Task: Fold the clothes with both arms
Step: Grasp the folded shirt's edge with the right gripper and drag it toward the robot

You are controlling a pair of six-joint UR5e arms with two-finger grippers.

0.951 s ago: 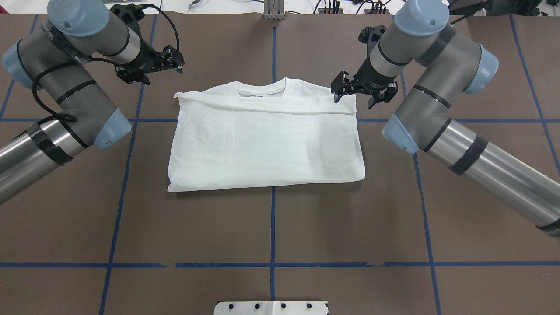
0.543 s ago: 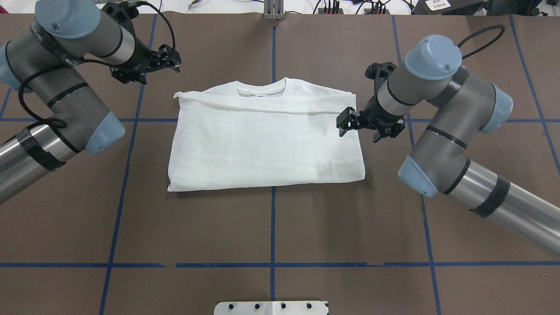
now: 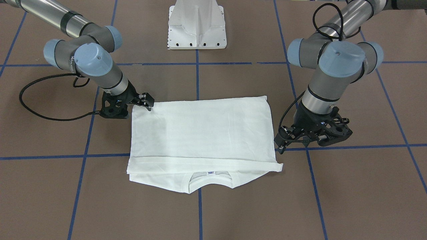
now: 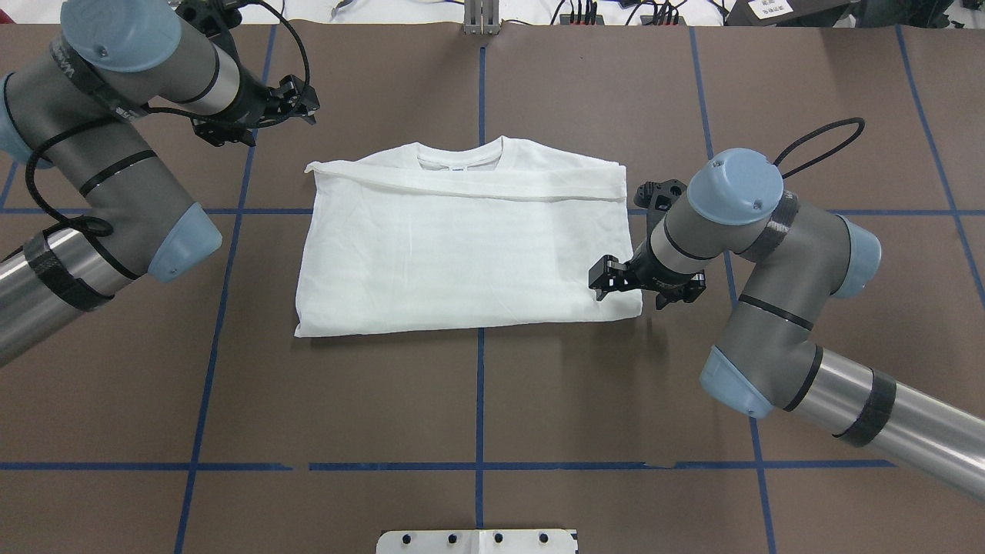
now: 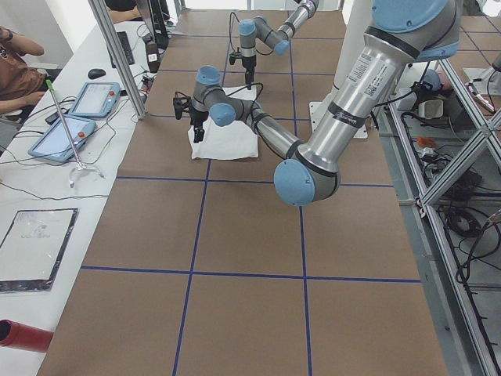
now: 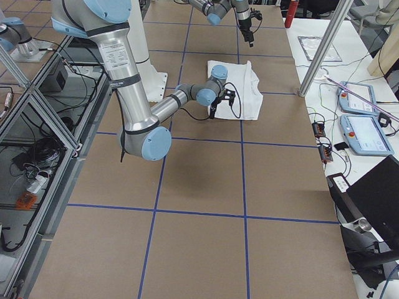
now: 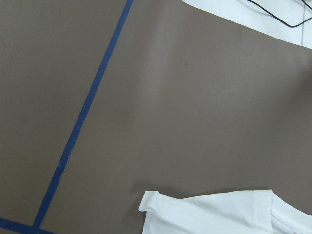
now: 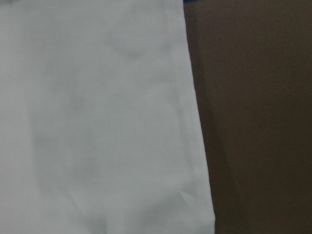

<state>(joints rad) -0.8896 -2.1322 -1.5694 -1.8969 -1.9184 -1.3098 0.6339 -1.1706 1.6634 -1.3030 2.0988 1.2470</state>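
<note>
The right gripper (image 4: 640, 286), jaws spread and empty, now hovers at the near right corner of the folded white T-shirt (image 4: 462, 254) lying mid-table, no longer by its collar-side corner, while the left gripper (image 4: 302, 98), likewise spread, lags beyond the far left corner, so no next-fold grasp looks ready yet.

There is one white, thin-fabric T-shirt (image 4: 462, 254) and one white pedestal base (image 3: 196, 26). Grey metal arms with light-blue joint caps number two, the left arm (image 4: 115, 169) and the right arm (image 4: 769, 323). Black two-finger grippers also number two (one per arm): the left gripper (image 4: 306, 104) and the right gripper (image 4: 602, 278).
</note>
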